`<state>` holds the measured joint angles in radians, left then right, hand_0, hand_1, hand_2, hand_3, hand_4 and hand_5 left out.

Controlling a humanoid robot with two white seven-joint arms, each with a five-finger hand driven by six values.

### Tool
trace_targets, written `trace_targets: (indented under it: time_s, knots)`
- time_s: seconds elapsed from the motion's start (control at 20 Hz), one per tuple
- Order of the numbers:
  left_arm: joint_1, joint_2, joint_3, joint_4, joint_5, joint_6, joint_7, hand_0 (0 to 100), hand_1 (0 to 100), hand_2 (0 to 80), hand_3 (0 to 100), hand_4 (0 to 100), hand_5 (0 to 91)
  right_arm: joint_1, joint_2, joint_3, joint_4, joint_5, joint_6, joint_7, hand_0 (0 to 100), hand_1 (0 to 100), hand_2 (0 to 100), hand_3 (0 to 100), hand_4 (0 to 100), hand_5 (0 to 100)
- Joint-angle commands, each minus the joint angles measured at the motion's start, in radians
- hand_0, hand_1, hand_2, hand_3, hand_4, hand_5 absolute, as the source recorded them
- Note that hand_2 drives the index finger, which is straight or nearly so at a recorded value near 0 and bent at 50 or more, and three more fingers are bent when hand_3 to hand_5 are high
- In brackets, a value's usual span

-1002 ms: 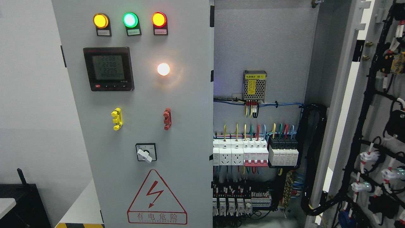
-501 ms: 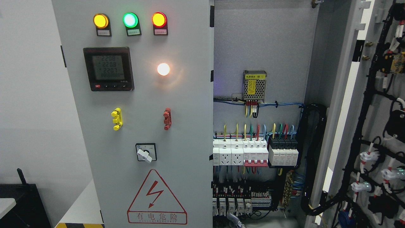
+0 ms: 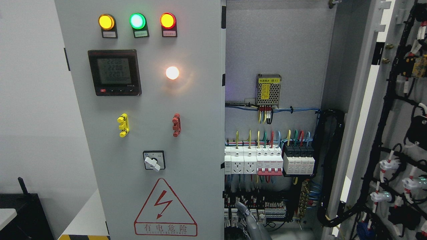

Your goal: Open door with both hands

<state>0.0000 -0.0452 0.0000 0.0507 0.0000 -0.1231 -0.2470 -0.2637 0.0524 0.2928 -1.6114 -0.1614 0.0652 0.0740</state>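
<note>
The grey cabinet's left door point(image 3: 186, 110) is closed; it carries four lit lamps, a meter point(image 3: 114, 72), yellow and red handles and a rotary switch point(image 3: 153, 161). The right door point(image 3: 397, 126) is swung wide open at the picture's right, its wired inner face showing. A grey robot hand point(image 3: 249, 220) rises from the bottom edge just right of the middle, so I take it as my right hand. It stands in front of the lower terminal rows, close to the left door's free edge point(image 3: 222, 200). Its fingers point(image 3: 241, 206) point up and hold nothing.
Inside the cabinet are a power supply point(image 3: 268, 89), a row of breakers point(image 3: 267, 161) and black cable bundles point(image 3: 328, 166). A white wall lies to the left, with a black box point(image 3: 23, 213) low at the left edge.
The hand has come up from the bottom edge: absent a second ago, a fingertip half a second ago, now fingers and part of the palm show. The doors have not moved.
</note>
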Motion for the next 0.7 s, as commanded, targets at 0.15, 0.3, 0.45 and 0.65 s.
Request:
trace_targets:
  time_s: [0.15,0.3,0.45,0.65]
  knots:
    - [0.009,-0.001,0.002,0.0,0.023,-0.001,0.0,0,0,0.0,0,3,0.0,-0.068,0.038,-0.011,0.13,-0.004,0.002,0.003,11,0,0,0,0,0]
    - [0.009,-0.001,0.002,0.0,0.023,0.0,0.0,0,0,0.0,0,3,0.0,-0.075,0.038,-0.009,0.149,-0.004,0.002,0.006,11,0,0,0,0,0]
    - [0.009,-0.001,0.002,0.0,0.023,-0.001,0.0,0,0,0.0,0,3,0.0,-0.094,0.038,-0.011,0.172,-0.004,0.002,0.007,11,0,0,0,0,0]
    - [0.011,-0.001,0.002,0.0,0.023,-0.001,0.0,0,0,0.0,0,3,0.0,-0.126,0.037,-0.015,0.188,-0.004,0.002,0.007,11,0,0,0,0,0]
